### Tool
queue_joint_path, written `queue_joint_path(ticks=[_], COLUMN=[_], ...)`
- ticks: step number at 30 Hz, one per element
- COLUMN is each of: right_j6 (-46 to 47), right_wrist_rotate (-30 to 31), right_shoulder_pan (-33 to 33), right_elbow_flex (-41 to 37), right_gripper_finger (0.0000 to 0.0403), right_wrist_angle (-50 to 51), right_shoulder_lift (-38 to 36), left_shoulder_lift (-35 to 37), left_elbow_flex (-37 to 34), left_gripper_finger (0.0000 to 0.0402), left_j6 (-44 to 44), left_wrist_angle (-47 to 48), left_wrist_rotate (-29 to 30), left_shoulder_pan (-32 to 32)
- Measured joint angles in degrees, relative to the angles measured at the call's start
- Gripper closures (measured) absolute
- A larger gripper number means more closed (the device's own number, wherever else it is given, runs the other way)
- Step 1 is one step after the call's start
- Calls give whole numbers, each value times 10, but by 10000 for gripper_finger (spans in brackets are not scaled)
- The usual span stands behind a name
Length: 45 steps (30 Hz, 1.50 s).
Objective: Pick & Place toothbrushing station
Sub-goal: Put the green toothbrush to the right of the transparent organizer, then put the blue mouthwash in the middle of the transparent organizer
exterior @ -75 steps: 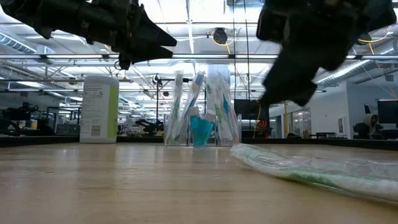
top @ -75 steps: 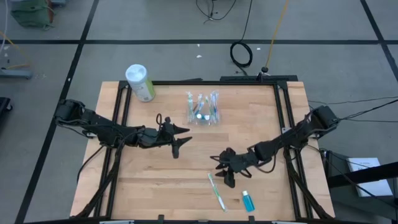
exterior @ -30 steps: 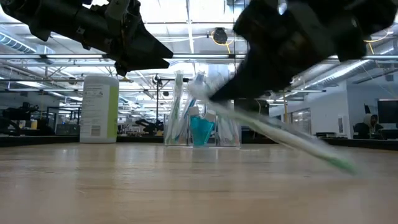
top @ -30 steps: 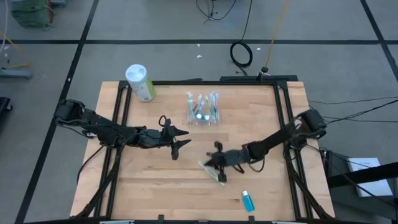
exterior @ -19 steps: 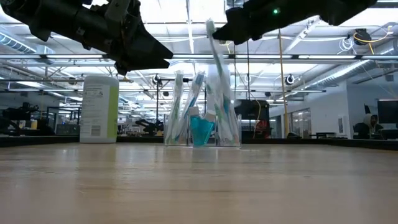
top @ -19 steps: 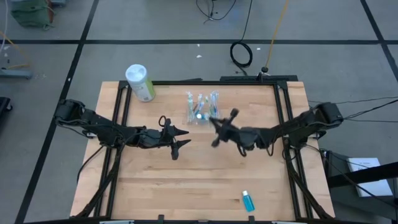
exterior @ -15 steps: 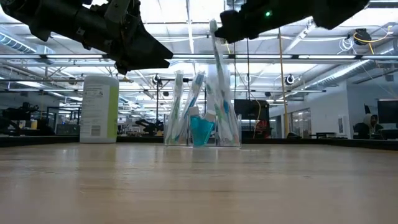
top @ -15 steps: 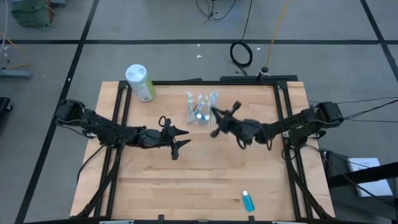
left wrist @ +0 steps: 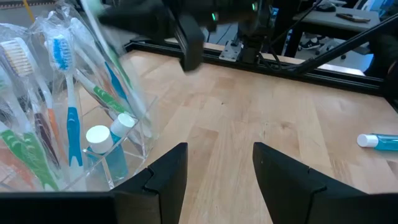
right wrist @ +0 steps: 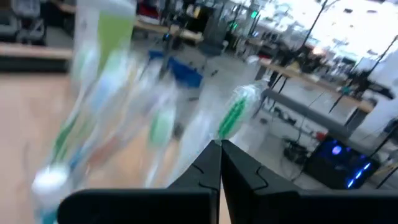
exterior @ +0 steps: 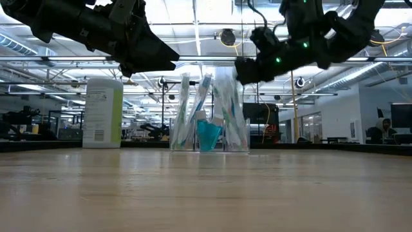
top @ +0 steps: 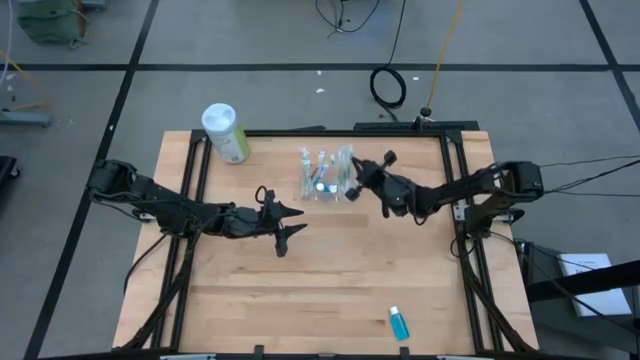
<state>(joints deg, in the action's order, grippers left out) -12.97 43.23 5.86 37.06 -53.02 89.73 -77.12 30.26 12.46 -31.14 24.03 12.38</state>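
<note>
The toothbrushing station (top: 324, 174) is a clear holder full of wrapped toothbrushes, standing on its base at the table's far middle; it also shows in the low view (exterior: 209, 116) and the left wrist view (left wrist: 62, 118). My right gripper (top: 354, 180) sits at the station's right end, above the table, shut on a green toothbrush in a clear wrapper (right wrist: 235, 115). My left gripper (top: 292, 226) hovers open left of centre, nothing between its fingers (left wrist: 217, 158). My right gripper pinches the wrapped toothbrush (right wrist: 225, 134) between its two shut fingers. The fingers come about level from the table's right side and lie across the brush. The brush is lifted clear of the table and slants steeply down (left wrist: 115, 68) toward the station's right end.
A pale-green cylinder with a white lid (top: 227, 132) stands at the far left corner. A small blue toothpaste tube (top: 399, 322) lies near the front edge on the right. Bare wood lies between the two arms and across the near half.
My right gripper has carried the toothbrush from the table's near middle up and toward the far edge, to the station's right end. It has tipped from pointing down to about level. The brush has swung from slanting low to steeply upright.
</note>
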Motion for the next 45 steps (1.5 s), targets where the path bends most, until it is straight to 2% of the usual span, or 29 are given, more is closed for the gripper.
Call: queue_joint_path(ticks=[5, 11, 15, 20, 25, 27, 30, 32, 37, 40, 43, 45], right_j6=[38, 44, 48, 37, 63, 60, 42, 42, 101, 145, 246, 320], right_wrist_rotate=[-2, -88, -101, -101, -99, -80, -21, 3, 0, -14, -4, -20], right_shoulder_pan=[-12, -32, -44, -49, -52, -61, -85, -108, -179, -236, -292, -321], right_elbow_flex=[-35, -52, -53, -53, -53, -53, -53, -53, -49, -21, 35, 78], right_gripper_finger=[403, 403, 392, 355, 300, 277, 246, 227, 191, 185, 194, 201], right_wrist_angle=[-2, 12, 11, 12, 27, 32, 55, 82, 150, 270, 416, 504], right_shoulder_lift=[0, -1, 0, 0, -3, -4, -4, -4, -20, -57, -86, -98], left_shoulder_lift=[0, 0, 0, 0, 0, 0, 0, 0, 0, 0, 0, 0], left_elbow_flex=[0, 0, 0, 0, 0, 0, 0, 0, 0, 0, 0, 0], left_gripper_finger=[215, 215, 215, 215, 215, 215, 215, 215, 215, 215, 215, 215], left_j6=[0, 2, 16, 22, 30, 31, 34, 34, 33, 33, 33, 33], left_wrist_angle=[0, -4, -4, -4, -4, -4, -4, -4, -4, -4, -7, -14], left_wrist_rotate=[0, 0, 0, 0, 0, 0, 0, 0, 0, 0, 0, 0], left_shoulder_pan=[0, 0, 0, 0, 0, 2, 5, 6, 9, 9, 8, 8])
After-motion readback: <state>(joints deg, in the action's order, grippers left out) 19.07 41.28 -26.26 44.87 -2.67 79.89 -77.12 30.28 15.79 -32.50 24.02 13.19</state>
